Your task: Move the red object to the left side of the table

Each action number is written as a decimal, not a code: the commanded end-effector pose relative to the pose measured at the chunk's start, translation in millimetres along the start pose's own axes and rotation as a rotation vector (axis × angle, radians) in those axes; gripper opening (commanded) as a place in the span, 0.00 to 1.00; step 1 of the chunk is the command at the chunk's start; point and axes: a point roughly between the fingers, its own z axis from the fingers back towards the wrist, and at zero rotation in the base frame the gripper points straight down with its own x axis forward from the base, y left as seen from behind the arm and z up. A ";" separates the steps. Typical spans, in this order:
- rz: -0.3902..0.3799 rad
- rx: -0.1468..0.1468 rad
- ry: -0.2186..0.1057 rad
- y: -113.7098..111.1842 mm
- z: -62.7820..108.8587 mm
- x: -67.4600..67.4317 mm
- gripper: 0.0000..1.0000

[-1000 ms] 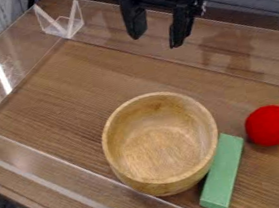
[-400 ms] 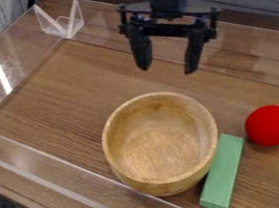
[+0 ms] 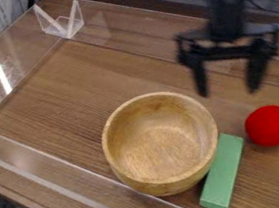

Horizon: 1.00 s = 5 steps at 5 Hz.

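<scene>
The red object [image 3: 269, 124], a small round toy fruit with a green tuft on its right side, lies on the table [image 3: 84, 80] near the right wall. My gripper [image 3: 231, 84] hangs above the table just up and left of it, pointing down, open, with nothing between its two dark fingers [image 3: 203, 77]. A clear gap separates the fingers from the fruit.
A wooden bowl [image 3: 160, 141] stands in the front middle of the table. A green rectangular block [image 3: 224, 171] lies against the bowl's right side, just below the fruit. Low clear acrylic walls [image 3: 54, 177] edge the table, with a clear stand [image 3: 60, 21] at the back left.
The gripper has swung from the back middle to the right and come lower, rolling at the wrist, and now hangs close to the red fruit. It stayed open throughout.
</scene>
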 end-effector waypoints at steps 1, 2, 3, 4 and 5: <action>0.089 -0.075 -0.037 -28.7 17.9 -7.7 1.00; 0.180 -0.086 -0.035 -29.9 21.5 -9.6 1.00; 0.233 -0.074 -0.031 -19.5 9.1 -0.3 1.00; 0.283 -0.065 -0.031 -9.2 -3.6 8.5 1.00; 0.385 -0.084 -0.036 -5.2 -15.6 20.0 1.00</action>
